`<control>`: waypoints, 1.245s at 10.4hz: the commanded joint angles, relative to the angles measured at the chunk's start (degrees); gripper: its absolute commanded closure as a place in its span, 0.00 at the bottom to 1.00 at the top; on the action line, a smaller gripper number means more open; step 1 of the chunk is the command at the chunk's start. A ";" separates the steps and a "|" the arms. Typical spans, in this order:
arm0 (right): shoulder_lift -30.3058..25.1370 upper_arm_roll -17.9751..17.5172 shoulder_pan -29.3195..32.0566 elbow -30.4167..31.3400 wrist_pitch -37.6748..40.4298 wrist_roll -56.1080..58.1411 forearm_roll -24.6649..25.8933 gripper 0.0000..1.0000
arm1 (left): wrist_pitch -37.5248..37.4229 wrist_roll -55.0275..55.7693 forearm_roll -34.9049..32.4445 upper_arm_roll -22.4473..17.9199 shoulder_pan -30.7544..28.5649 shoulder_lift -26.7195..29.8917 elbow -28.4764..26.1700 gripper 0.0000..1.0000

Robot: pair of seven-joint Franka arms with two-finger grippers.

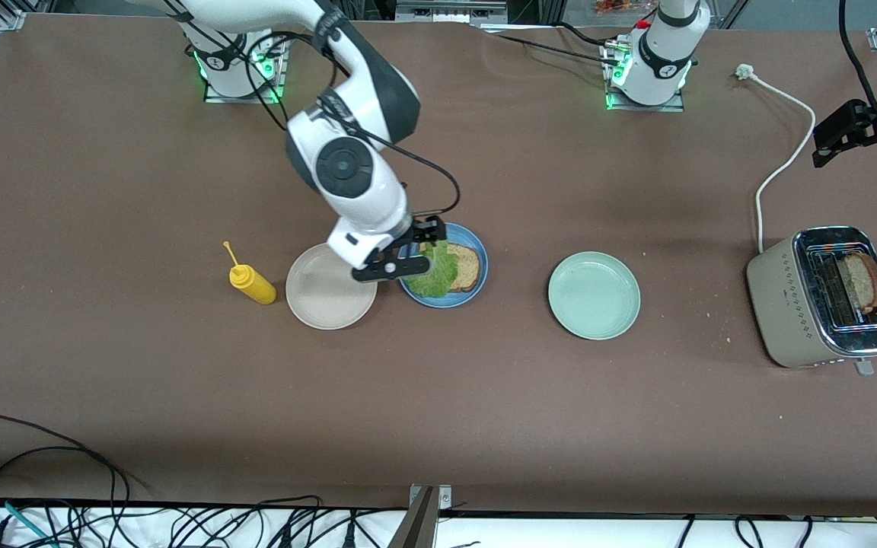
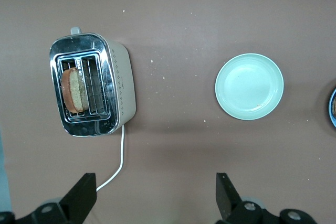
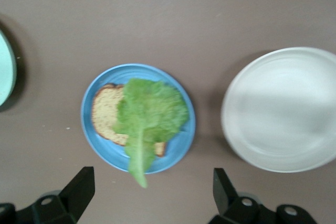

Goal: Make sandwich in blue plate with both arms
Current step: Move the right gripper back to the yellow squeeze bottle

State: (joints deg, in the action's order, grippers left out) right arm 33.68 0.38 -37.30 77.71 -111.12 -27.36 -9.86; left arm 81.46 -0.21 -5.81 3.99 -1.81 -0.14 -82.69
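The blue plate (image 1: pixel 439 301) holds one brown bread slice (image 1: pixel 468 268) with a green lettuce leaf (image 1: pixel 438 275) lying on it. The leaf's tip hangs over the rim. My right gripper (image 1: pixel 410 257) hovers over the plate edge toward the beige plate, open and empty. In the right wrist view the plate (image 3: pixel 181 153), bread (image 3: pixel 105 114) and lettuce (image 3: pixel 150 113) lie below the open gripper (image 3: pixel 151 192). A second bread slice (image 1: pixel 862 280) stands in the toaster (image 1: pixel 792 304). My left gripper (image 1: pixel 834 144) is open and empty, up over the toaster's cord (image 2: pixel 113 174); the left wrist view shows it (image 2: pixel 156 195).
An empty beige plate (image 1: pixel 330 289) sits beside the blue plate toward the right arm's end, with a yellow squeeze bottle (image 1: pixel 251 282) past it. An empty mint-green plate (image 1: pixel 594 295) lies between the blue plate and the toaster. The white cord (image 1: pixel 785 156) runs from the toaster toward the left arm's base.
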 commanded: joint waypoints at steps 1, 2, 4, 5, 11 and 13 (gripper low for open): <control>-5.01 4.88 -0.15 0.78 7.12 7.99 5.79 0.00 | -0.96 0.56 -0.35 0.41 -0.47 -0.03 0.86 0.00; -6.16 5.24 -0.15 0.78 9.23 9.42 7.82 0.00 | -0.96 0.56 -0.35 0.41 -0.47 -0.03 0.86 0.00; -9.49 7.26 -0.15 2.52 12.67 14.32 8.98 0.00 | -0.96 0.56 -0.35 0.41 -0.47 -0.03 0.86 0.00; -12.91 8.49 0.38 6.45 12.68 18.27 8.99 0.00 | -0.96 0.56 -0.35 0.41 -0.47 -0.03 0.95 0.00; -26.48 8.50 16.79 28.37 4.16 53.66 8.02 0.00 | -0.96 0.56 -0.26 0.41 -0.82 -0.03 0.86 0.00; -24.64 8.50 23.20 28.55 4.16 67.90 4.01 0.00 | -0.96 0.56 -0.26 0.41 -0.82 -0.03 0.86 0.00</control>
State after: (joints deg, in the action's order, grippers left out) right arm 9.12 9.82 -20.13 103.94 -105.65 27.27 -1.81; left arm 81.41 -0.21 -5.81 3.94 -2.19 -0.15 -82.65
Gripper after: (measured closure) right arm 0.000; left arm 0.000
